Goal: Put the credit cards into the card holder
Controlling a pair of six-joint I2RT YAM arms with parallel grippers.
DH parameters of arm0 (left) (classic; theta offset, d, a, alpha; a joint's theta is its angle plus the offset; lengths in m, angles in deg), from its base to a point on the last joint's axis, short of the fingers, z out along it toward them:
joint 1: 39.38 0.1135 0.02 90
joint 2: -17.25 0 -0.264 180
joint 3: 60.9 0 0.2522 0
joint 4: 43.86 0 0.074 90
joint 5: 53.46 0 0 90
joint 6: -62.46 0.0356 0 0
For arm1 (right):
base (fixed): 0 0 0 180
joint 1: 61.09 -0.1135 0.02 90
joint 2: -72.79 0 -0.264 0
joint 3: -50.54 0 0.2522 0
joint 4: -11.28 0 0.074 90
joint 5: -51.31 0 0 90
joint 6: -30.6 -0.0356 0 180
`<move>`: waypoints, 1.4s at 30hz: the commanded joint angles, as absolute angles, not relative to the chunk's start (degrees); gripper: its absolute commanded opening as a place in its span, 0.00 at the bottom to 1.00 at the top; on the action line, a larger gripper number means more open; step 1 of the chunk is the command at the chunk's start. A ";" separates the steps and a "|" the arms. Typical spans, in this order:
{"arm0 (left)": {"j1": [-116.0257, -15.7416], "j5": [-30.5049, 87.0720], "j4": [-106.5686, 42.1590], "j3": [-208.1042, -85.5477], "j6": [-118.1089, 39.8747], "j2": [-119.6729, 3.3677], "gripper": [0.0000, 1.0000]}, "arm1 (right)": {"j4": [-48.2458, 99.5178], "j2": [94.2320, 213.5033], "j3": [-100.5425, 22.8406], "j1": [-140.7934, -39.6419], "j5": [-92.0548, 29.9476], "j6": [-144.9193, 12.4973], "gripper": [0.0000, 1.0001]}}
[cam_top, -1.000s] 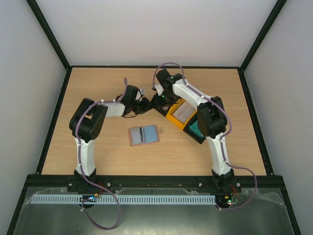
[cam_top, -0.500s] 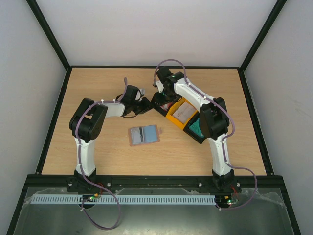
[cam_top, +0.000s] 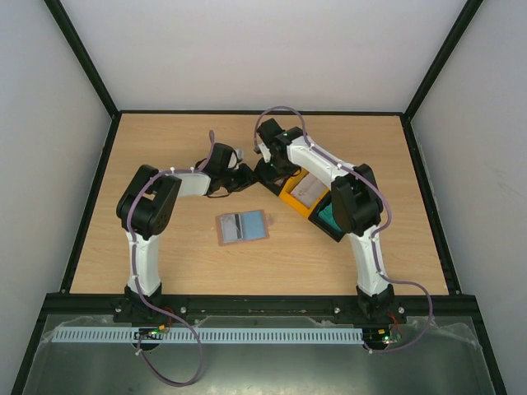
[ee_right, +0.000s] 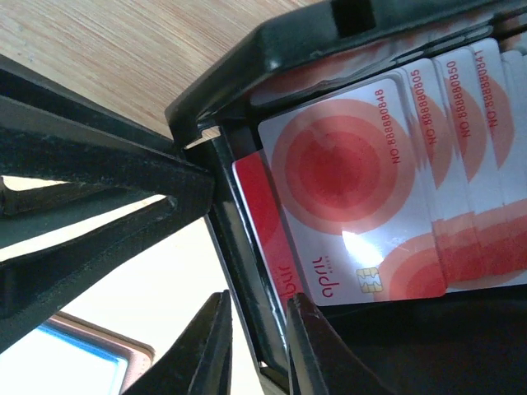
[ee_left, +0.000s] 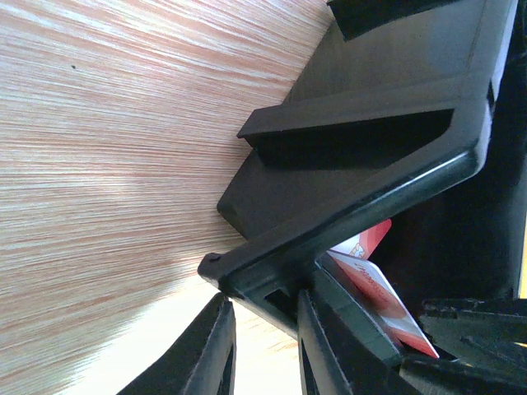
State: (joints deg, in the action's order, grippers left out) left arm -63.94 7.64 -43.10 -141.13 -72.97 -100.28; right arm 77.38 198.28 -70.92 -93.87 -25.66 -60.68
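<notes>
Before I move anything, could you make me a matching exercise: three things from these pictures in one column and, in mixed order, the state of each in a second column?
Column 1:
1. card holder
2. red-and-white cards
3. orange tray

Column 2:
A. overlapped inside the black tray
B. open flat on the table
C. carrying a pale card

Pairs: 1-B, 2-A, 3-C

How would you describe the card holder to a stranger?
On the wooden table, look near the middle. The card holder lies there open and flat. Unlike the orange tray farther back to its right, it has a brown border and blue-grey pockets.
</notes>
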 commanded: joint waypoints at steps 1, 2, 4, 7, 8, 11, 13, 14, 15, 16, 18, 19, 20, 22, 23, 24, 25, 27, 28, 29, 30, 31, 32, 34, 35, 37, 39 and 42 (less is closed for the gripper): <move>-63.80 7.90 -42.59 -141.54 -72.45 -100.77 0.23 | 77.07 199.33 -70.95 -94.38 -28.00 -59.68 0.18; -63.77 7.89 -42.54 -141.52 -72.45 -100.78 0.24 | 77.15 199.38 -71.03 -94.44 -28.13 -59.62 0.18; -63.80 7.90 -42.52 -141.54 -72.45 -100.78 0.23 | 76.88 199.36 -71.01 -94.57 -28.25 -59.40 0.18; -63.82 7.86 -42.58 -141.54 -72.53 -100.85 0.24 | 76.89 200.11 -70.97 -94.75 -28.92 -59.15 0.18; -63.84 7.81 -42.65 -141.42 -72.54 -100.86 0.23 | 76.96 200.52 -71.03 -94.75 -29.16 -59.18 0.18; -63.82 7.82 -42.54 -141.45 -72.54 -100.73 0.24 | 77.19 201.34 -71.20 -94.75 -29.47 -59.62 0.18; -63.82 7.80 -42.49 -141.30 -72.54 -100.56 0.24 | 77.73 201.64 -72.73 -94.75 -29.51 -60.53 0.10; -63.82 7.82 -42.52 -141.19 -72.54 -100.40 0.24 | 77.77 201.51 -73.33 -94.75 -29.80 -61.04 0.07; -63.82 7.81 -42.54 -141.11 -72.46 -100.16 0.25 | 77.65 201.16 -73.92 -94.75 -30.42 -61.55 0.03; -63.82 7.80 -42.54 -141.06 -72.37 -99.97 0.26 | 77.61 200.74 -74.56 -94.75 -31.04 -62.37 0.02; -63.82 7.85 -42.42 -141.01 -72.15 -99.48 0.27 | 77.91 199.65 -75.85 -94.75 -32.25 -63.44 0.02; -63.82 7.76 -42.34 -141.06 -72.11 -99.35 0.27 | 78.02 198.95 -76.26 -94.75 -32.76 -64.01 0.02; -63.82 7.72 -42.25 -141.10 -72.10 -99.15 0.28 | 78.10 198.07 -76.54 -94.75 -33.25 -64.58 0.02; -63.82 7.59 -42.24 -141.14 -72.16 -98.74 0.28 | 78.18 196.08 -76.64 -94.75 -34.31 -65.77 0.02; -63.86 7.55 -42.23 -141.25 -72.23 -98.50 0.28 | 78.20 194.99 -76.60 -94.75 -34.76 -66.48 0.02; -63.90 7.50 -42.23 -141.32 -72.19 -98.18 0.29 | 78.28 194.02 -76.52 -94.75 -35.08 -67.17 0.02; -63.90 7.49 -42.14 -141.35 -72.27 -97.76 0.30 | 78.26 192.94 -76.39 -94.75 -35.24 -68.06 0.02; -63.98 7.46 -42.23 -141.29 -72.27 -96.70 0.31 | 77.79 190.16 -75.41 -94.75 -34.65 -69.74 0.02; -63.99 7.56 -42.23 -141.21 -72.27 -95.98 0.32 | 77.28 188.66 -74.48 -94.75 -33.99 -70.76 0.02; -64.05 7.73 -42.23 -141.08 -72.30 -95.16 0.34 | 76.53 187.07 -73.38 -94.71 -33.40 -71.57 0.02; -64.14 7.98 -42.16 -140.83 -72.28 -93.94 0.35 | 75.52 185.47 -72.02 -94.75 -32.83 -72.54 0.02; -64.17 8.35 -42.14 -140.51 -72.27 -92.89 0.36 | 74.70 183.76 -70.43 -94.68 -32.33 -73.56 0.02; -64.25 8.79 -42.14 -140.10 -72.27 -91.90 0.38 | 73.73 182.15 -69.00 -94.60 -31.76 -74.76 0.02; -64.26 9.95 -41.95 -139.01 -72.34 -89.65 0.40 | 72.22 179.34 -66.11 -94.37 -30.75 -76.69 0.02; -64.30 10.79 -41.89 -138.24 -72.42 -88.33 0.41 | 71.31 177.89 -64.61 -94.20 -30.20 -77.89 0.02; -64.26 12.54 -42.11 -136.26 -72.58 -85.15 0.44 | 68.12 174.38 -60.49 -93.46 -27.36 -80.99 0.02; -64.32 13.94 -42.47 -134.11 -72.71 -81.31 0.49 | 62.82 169.50 -53.06 -92.74 -22.91 -85.43 0.02; -64.44 15.39 -39.00 -132.03 -72.04 -74.85 0.59 | 55.14 163.72 -45.38 -92.50 -20.32 -93.40 0.02</move>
State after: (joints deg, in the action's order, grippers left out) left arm -63.98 12.23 -42.09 -134.45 -73.05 -81.73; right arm 65.36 169.54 -53.50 -93.28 -25.55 -81.85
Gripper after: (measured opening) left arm 0.550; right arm 0.021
